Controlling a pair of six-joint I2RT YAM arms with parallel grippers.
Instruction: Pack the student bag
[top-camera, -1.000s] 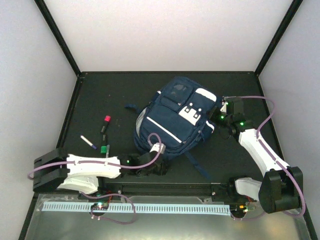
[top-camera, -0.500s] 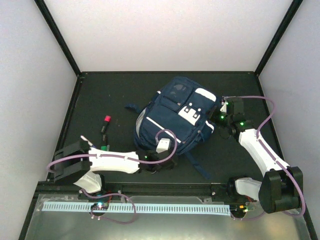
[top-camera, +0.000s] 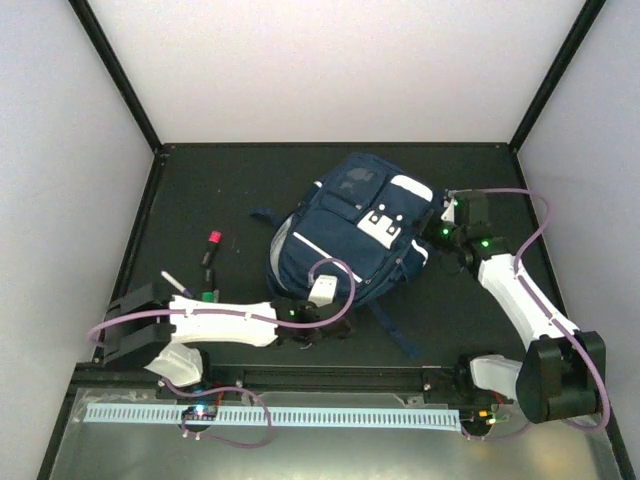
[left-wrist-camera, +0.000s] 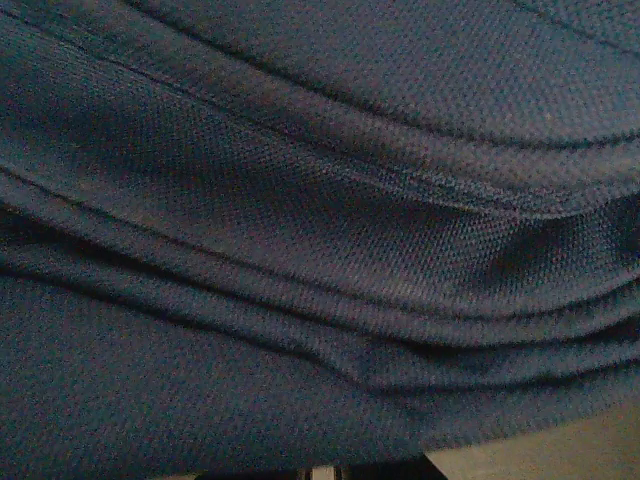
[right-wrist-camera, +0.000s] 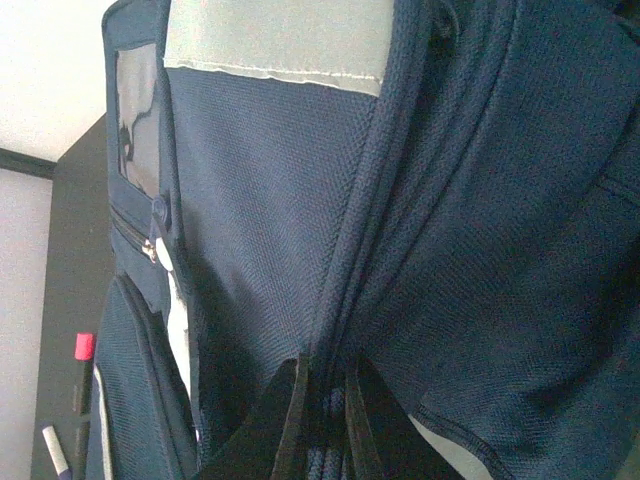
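The student bag (top-camera: 350, 240), navy with thin white stripes and a white buckle patch, lies in the middle of the black table. My left gripper (top-camera: 330, 308) is pressed against its near edge. In the left wrist view, folds of the bag's fabric (left-wrist-camera: 320, 250) fill the frame and cover the jaws, which are shut with cloth bunched at them. My right gripper (top-camera: 437, 232) is at the bag's right side. In the right wrist view its fingers (right-wrist-camera: 292, 410) are shut on a raised seam of the bag (right-wrist-camera: 260, 200).
Left of the bag lie a red-capped marker (top-camera: 212, 243), a green-capped marker (top-camera: 208, 296) and a white pen (top-camera: 172, 280). A bag strap (top-camera: 395, 335) trails toward the near rail. Black frame posts stand at the table's corners.
My left arm swung right to the bag's near edge and its gripper closed there. The right arm barely moved and stays shut on the bag.
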